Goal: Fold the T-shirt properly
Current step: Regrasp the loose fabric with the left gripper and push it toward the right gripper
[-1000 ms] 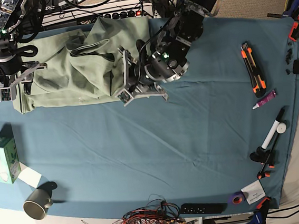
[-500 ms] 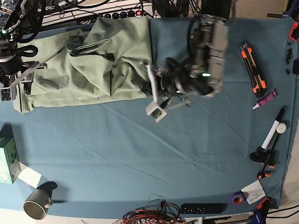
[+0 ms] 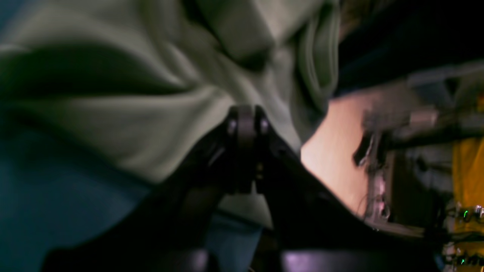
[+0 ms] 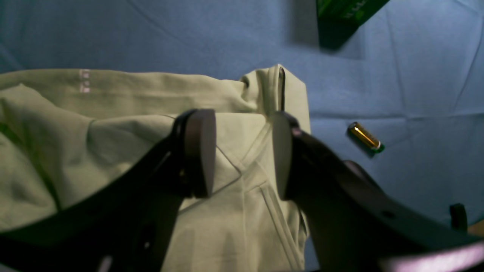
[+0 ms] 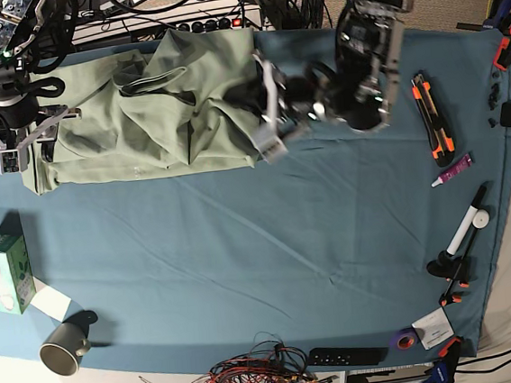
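The pale green T-shirt lies crumpled across the back left of the blue-teal cloth. My left gripper is blurred at the shirt's right edge. In the left wrist view the left gripper is shut, its tips in front of the T-shirt, and no cloth shows pinched between them. My right gripper hovers over the shirt's left end. In the right wrist view it stands open above a hemmed corner of the T-shirt.
A small battery lies on the cloth beside the shirt corner. A green box and a grey mug sit at the left front. An orange knife, pens and tape line the right side. Tangled wires hang at the front edge.
My left arm left the shirt's lower right edge, swung right and forward, then came back up beside the shirt's right edge, shut throughout. The right arm stayed still.
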